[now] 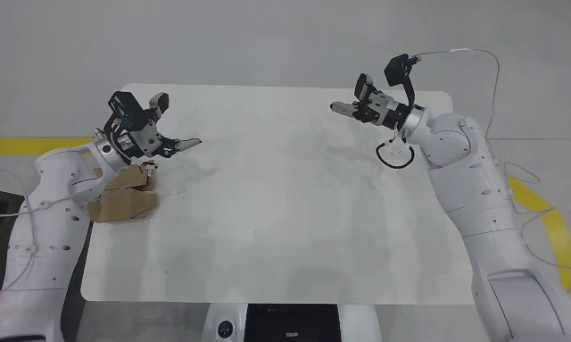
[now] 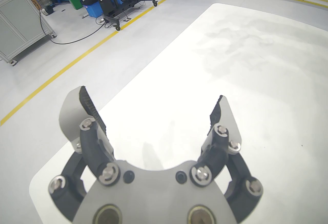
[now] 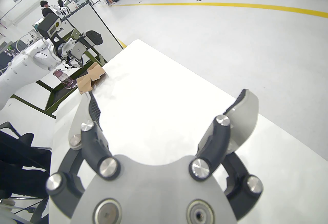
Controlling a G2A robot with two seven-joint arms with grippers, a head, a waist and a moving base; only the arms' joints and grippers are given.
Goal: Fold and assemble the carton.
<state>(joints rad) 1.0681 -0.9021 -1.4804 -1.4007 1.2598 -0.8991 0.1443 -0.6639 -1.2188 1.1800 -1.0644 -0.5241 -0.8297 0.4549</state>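
The brown cardboard carton [image 1: 125, 199] lies at the left edge of the white bench [image 1: 294, 217], on the robot's left side, well away from the middle. It is not assembled. It rests low and rumpled, with flaps folded over one another and one flap sticking up a little. From above, the left forearm crosses over part of it.

The left end effector [image 1: 183, 145] hangs just past the carton, toward the bench's centre and slightly farther from the robot. It is released: in the left wrist view its two fingers [image 2: 87, 107] stand spread wide, with bare bench surface showing between them and nothing in their grip. From the right wrist view it sits above the carton, apart from it as far as I can tell.

The right end effector [image 1: 339, 108] is over the far right part of the bench, well apart from the carton, and points across toward the left arm. It too is released, with its fingers [image 3: 93, 107] splayed wide and nothing between them but white bench top. A black cable [image 1: 393, 154] loops below the right wrist.

A yellow line [image 1: 27, 145] runs along the grey floor beside the bench.
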